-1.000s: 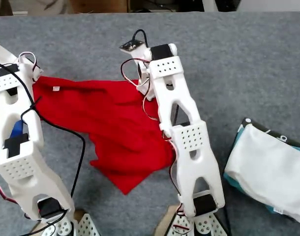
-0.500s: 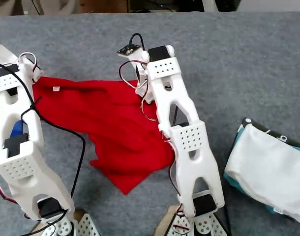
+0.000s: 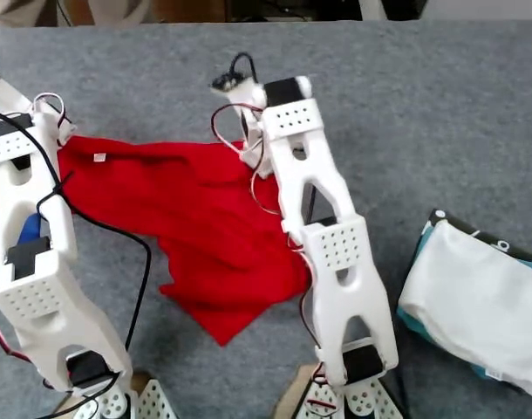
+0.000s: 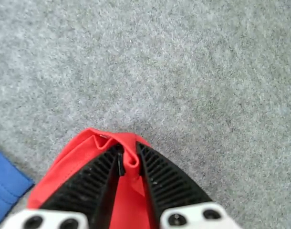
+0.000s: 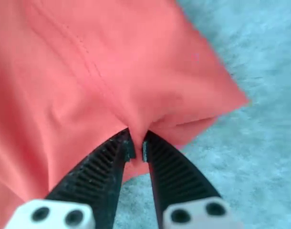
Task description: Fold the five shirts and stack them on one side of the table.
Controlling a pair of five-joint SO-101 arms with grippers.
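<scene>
A red fabric shirt (image 3: 196, 218) lies spread and rumpled on the grey felt-covered table (image 3: 440, 105), between the two white arms. Its far edge runs roughly straight from one arm to the other, and its near part narrows to a loose point toward the arms' bases. The left gripper (image 4: 129, 149) is at the shirt's far left corner. Its black ribbed jaws are closed down to a narrow slit, with a small fold of the red hem pinched between them, and grey table shows just beyond the corner. The right gripper (image 5: 137, 138) is at the shirt's far right corner, its jaws likewise drawn nearly together and nipping a pucker of red cloth. A stitched seam runs across the fabric away from it, and the corner's edge lies on the table close by. A piece of blue cloth (image 4: 5, 191) lies on the table just beside the red shirt near the left arm, partly hidden under that arm in the high view. Well apart, at the right edge of the table, a folded white shirt (image 3: 480, 305) rests on top of a teal cloth (image 3: 419, 253) whose edge shows along its left side
</scene>
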